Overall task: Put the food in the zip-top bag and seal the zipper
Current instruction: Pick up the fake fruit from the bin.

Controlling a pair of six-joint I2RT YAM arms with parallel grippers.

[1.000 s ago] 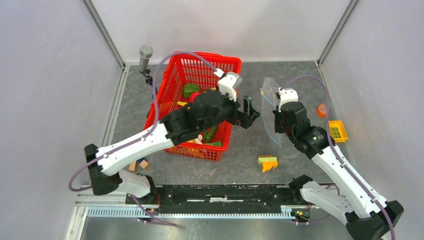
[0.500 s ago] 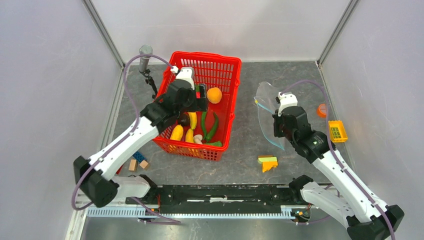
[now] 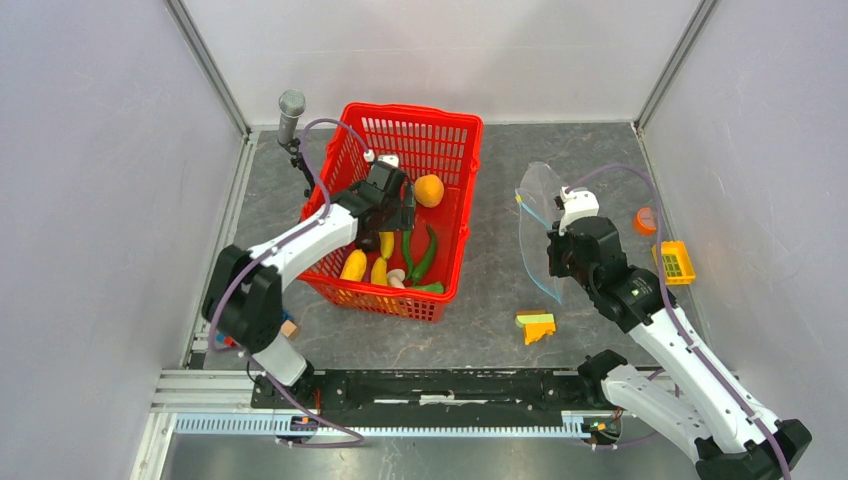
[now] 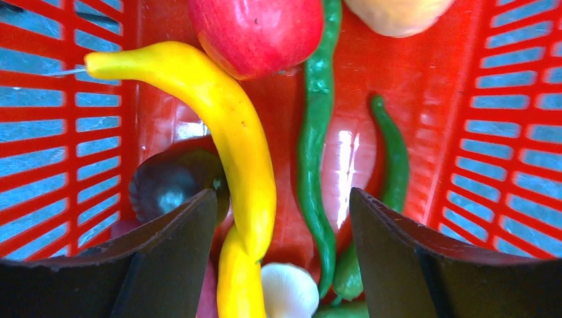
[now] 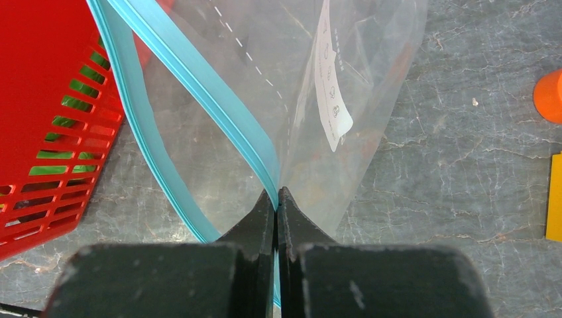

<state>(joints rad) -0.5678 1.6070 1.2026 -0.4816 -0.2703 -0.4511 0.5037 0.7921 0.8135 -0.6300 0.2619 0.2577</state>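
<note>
"Inside the red basket [image 3: 420,110], how do the left jaws stand?"

"They are spread wide and hold nothing. A yellow banana [image 4: 228,126] and a long green pepper [image 4: 317,152] lie between the two fingers [image 4: 166,265], on the basket floor. A red apple [image 4: 255,26] is just beyond them, a dark eggplant [image 4: 169,185] is beside the left finger, and a white mushroom [image 4: 288,291] is at the near end."

"And the orange?"

"The orange [image 3: 429,190] is also in the basket, toward its far right side. All the food I can see lies in the basket."

"Where is the bag?"

"The bag [image 5: 344,79] is to the right of the basket, apart from it, over the grey surface [image 3: 500,290]. The right jaws are pressed together and pinch it at the blue zipper [image 5: 199,73]. The mouth is open — the two blue strips run apart. Whether the bag touches the surface, I cannot tell."

"What else is near?"

"A block stack [image 3: 536,327] lies on the surface close to the bag, and a yellow crate [image 3: 676,262] further right."
</note>
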